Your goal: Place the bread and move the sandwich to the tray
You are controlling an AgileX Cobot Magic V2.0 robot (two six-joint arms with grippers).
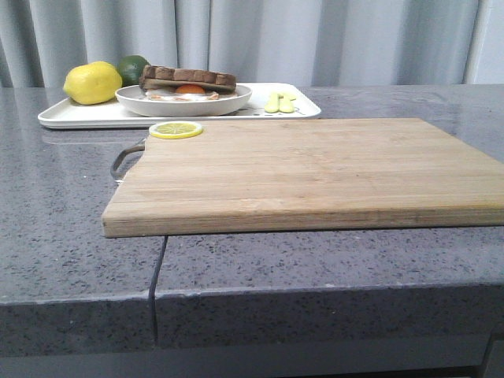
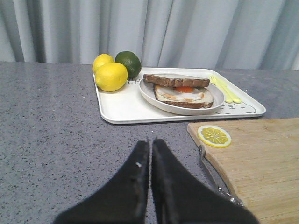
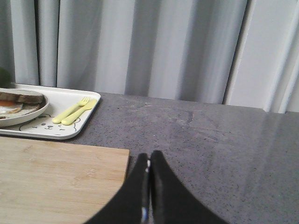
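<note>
sandwich (image 2: 182, 91) sits plated on tray (image 2: 122, 108) beside 2 lemons (image 2: 110, 76); both arms' fingers clenched, empty.

There are no words, numbers or brand names to read anywhere. The only sign is a small bear face drawn on the white tray (image 3: 44, 126), near its corner.

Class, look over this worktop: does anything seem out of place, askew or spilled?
Nothing is spilled or damaged. One oddity: the top bread lies askew on the sandwich, overhanging toward the lemons. Also, a lone lemon slice sits at the cutting board corner, outside the tray.
</note>
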